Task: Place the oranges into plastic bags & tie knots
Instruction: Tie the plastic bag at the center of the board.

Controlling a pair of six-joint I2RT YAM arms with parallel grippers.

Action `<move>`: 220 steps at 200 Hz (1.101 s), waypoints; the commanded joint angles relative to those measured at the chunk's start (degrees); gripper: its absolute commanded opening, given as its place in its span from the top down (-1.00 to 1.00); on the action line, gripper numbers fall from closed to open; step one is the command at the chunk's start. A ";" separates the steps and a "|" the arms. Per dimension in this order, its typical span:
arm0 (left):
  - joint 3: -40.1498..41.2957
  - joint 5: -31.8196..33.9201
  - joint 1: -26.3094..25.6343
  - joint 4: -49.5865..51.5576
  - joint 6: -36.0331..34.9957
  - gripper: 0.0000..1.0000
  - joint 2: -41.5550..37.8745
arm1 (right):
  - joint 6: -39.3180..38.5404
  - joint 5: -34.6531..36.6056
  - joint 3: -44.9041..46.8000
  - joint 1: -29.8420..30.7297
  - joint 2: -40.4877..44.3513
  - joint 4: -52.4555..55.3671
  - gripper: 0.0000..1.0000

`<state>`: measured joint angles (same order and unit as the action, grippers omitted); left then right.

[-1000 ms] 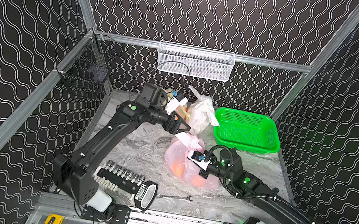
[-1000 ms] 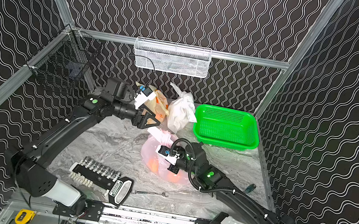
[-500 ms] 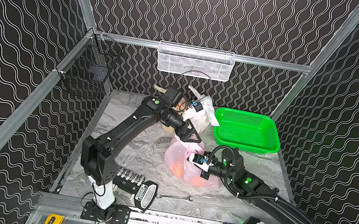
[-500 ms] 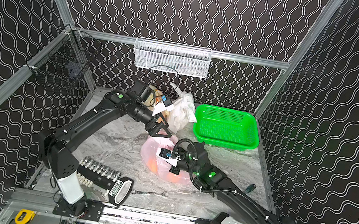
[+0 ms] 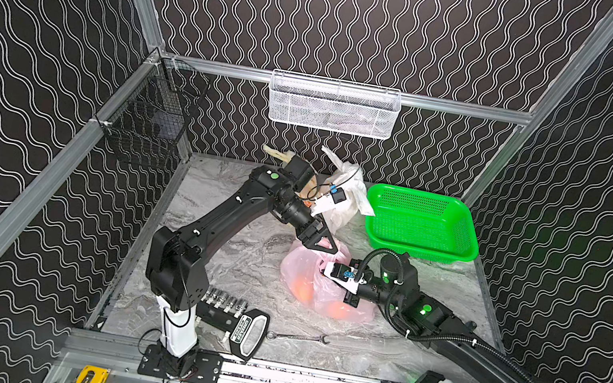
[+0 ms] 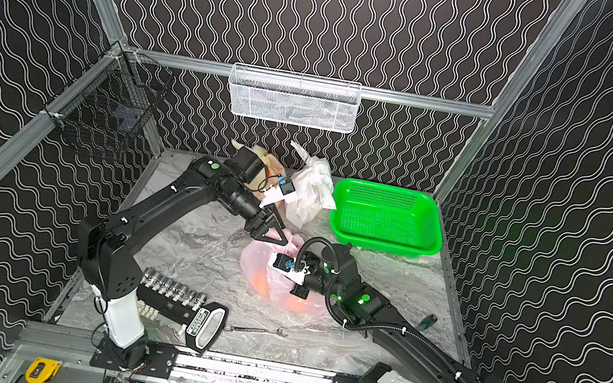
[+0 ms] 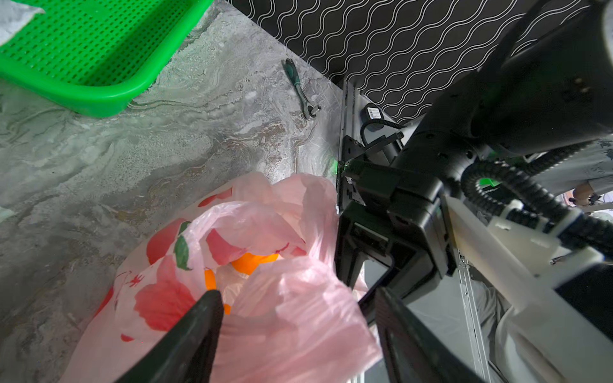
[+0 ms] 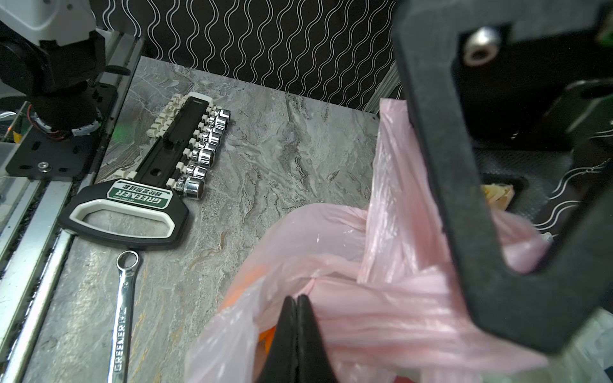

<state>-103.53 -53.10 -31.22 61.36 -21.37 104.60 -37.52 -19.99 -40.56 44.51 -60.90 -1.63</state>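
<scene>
The grey marbled surface (image 5: 237, 240) carries a green basket (image 5: 419, 250) in its back right corner. Near the middle, a little toward the right edge, the pink bag (image 5: 297, 271) slumps with its mouth loose and untied, red print on its side. A white bag (image 5: 346, 195) stands at the back edge just beside the basket's left end, a twisted tail sticking up from its top. A yellowish bag (image 5: 279, 153) shows behind the left arm, mostly hidden. A socket rack (image 5: 250, 328) lies by the front left corner, partly under that arm, and a wrench (image 5: 297, 337) lies along the front edge just to its right.

The left pincer (image 7: 297, 293) hangs over the pink bag's mouth with jaws wide — one over the opening, one close beside the right pincer (image 8: 296, 300) — and loose pink plastic lies between them. The right pincer is closed tight on a gathered fold of the pink bag.

The oranges (image 7: 253, 262) lie inside the pink bag, glimpsed through its mouth and as an orange glow through the film in both top views. Their number I cannot tell.
</scene>
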 commanded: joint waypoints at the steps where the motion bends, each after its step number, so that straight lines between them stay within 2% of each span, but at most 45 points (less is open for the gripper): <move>1: -0.87 -0.58 -0.58 1.39 -1.09 -0.49 0.94 | -1.30 -0.84 -0.35 -0.03 -0.16 0.77 1.00; 13: -0.98 -0.54 -0.70 1.62 -1.20 -0.42 1.26 | -1.28 -0.84 -0.49 -0.04 -0.35 0.91 1.00; 32: -0.34 -0.01 -0.81 1.41 -1.20 -0.09 0.69 | -1.11 -0.07 -0.40 -0.06 -0.46 0.77 1.00; 63: 1.16 1.60 -0.80 0.58 -1.19 0.69 -1.39 | -1.00 1.65 -0.40 -0.04 0.21 1.13 1.00; 79: 1.95 2.57 -0.80 0.10 -1.05 1.00 -2.73 | -1.16 2.70 -0.65 -0.06 0.68 1.84 1.00; 123: 3.91 5.62 -0.61 -2.06 0.37 1.00 -6.59 | -1.97 6.39 -0.84 -0.06 2.35 6.14 1.00; 130: 4.32 6.33 -0.59 -2.85 0.91 1.00 -7.17 | -2.02 6.62 -0.92 -0.05 2.76 6.66 0.93; 147: 6.22 8.41 -0.61 -5.82 2.71 1.00 -9.16 | -1.27 6.31 -2.24 -0.04 4.07 8.09 0.64; 163: 8.35 10.49 -0.67 -9.77 4.66 1.00 -11.20 | -0.34 4.99 -3.87 -0.04 5.82 9.31 0.20; 184: 11.41 11.76 -0.61 -14.18 5.19 1.00 -14.16 | 3.39 4.25 -5.18 -0.04 8.47 8.68 -0.28; 198: 14.42 11.41 -0.66 -18.03 5.23 1.00 -16.44 | 7.87 6.45 -5.74 -0.07 9.82 7.60 -0.43; 220: 19.39 8.73 -0.59 -23.64 0.03 1.00 -20.22 | 16.79 11.83 -6.81 -0.55 10.26 6.01 -0.54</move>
<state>-87.50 -42.26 -31.90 46.33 -16.99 87.24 -31.11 -13.50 -45.89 44.49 -51.00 6.09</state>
